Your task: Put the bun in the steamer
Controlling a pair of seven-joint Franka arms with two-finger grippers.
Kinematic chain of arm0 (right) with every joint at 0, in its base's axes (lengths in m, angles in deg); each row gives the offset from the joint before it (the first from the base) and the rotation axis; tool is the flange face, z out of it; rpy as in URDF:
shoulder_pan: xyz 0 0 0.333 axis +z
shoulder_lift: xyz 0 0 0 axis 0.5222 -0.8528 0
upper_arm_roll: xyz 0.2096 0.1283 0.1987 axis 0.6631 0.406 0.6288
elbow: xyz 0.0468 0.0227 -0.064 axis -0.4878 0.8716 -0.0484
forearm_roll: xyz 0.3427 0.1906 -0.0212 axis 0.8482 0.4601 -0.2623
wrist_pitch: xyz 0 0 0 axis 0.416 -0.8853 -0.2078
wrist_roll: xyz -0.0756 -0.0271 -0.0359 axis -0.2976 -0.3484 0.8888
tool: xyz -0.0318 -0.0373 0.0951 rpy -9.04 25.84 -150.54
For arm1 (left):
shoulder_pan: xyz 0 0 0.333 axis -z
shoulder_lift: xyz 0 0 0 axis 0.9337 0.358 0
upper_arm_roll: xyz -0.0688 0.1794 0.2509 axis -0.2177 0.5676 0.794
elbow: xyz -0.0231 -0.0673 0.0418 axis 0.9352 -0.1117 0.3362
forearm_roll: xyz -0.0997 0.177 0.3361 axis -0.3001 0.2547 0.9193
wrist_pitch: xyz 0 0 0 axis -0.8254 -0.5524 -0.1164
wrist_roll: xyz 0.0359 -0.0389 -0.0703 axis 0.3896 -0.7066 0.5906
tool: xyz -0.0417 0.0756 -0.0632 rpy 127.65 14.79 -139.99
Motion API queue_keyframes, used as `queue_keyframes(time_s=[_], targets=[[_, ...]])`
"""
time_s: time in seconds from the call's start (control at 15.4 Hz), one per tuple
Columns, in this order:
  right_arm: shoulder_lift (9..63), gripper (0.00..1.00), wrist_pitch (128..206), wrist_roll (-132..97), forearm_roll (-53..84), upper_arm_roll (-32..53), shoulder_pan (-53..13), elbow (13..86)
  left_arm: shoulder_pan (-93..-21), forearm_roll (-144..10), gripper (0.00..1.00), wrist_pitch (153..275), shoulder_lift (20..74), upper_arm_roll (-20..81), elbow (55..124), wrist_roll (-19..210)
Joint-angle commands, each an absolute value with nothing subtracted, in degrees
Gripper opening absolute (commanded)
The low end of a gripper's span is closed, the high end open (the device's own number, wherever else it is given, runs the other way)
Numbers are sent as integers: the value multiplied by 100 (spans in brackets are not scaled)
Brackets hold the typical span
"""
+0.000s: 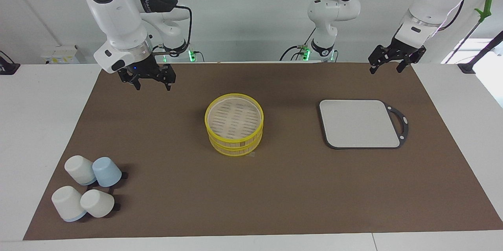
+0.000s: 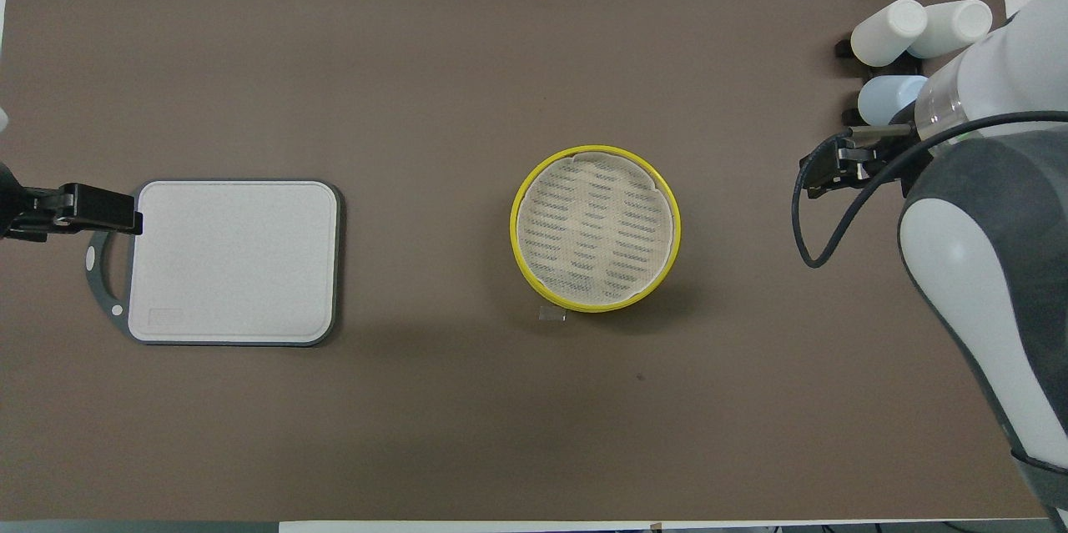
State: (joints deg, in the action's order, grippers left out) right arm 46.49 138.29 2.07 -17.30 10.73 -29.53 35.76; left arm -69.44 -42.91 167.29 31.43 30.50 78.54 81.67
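Observation:
The steamer (image 1: 234, 123) is a round bamboo basket with yellow rims and a slatted floor. It stands on the middle of the brown mat and also shows in the overhead view (image 2: 595, 228). I see no bun in either view, and the steamer's floor looks bare. My right gripper (image 1: 151, 83) is open and empty, up over the mat toward the right arm's end, apart from the steamer; it also shows in the overhead view (image 2: 822, 170). My left gripper (image 1: 386, 68) is open and empty, waiting over the mat's edge by the grey board's handle.
A grey cutting board (image 1: 359, 123) with a dark handle lies toward the left arm's end and shows in the overhead view (image 2: 234, 262). Several white and pale blue cups (image 1: 88, 190) lie at the right arm's end, farther from the robots.

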Motion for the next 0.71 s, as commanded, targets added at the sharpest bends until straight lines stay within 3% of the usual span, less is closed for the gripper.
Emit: queue_keyframes(time_s=[0.0,0.26,0.65], targets=[[4963,100,13792,32,-1645,973,-2981,3936,-6964,-4208,100,16839,2997,3032,7986,8091],[4937,100,14100,-381,-1637,472,-2981,3980,-6981,-4208,100,16839,2988,3032,7995,8073],[4910,100,14257,-373,-1654,401,-2972,3962,-6981,-4208,100,16839,2988,3032,7995,8082]])
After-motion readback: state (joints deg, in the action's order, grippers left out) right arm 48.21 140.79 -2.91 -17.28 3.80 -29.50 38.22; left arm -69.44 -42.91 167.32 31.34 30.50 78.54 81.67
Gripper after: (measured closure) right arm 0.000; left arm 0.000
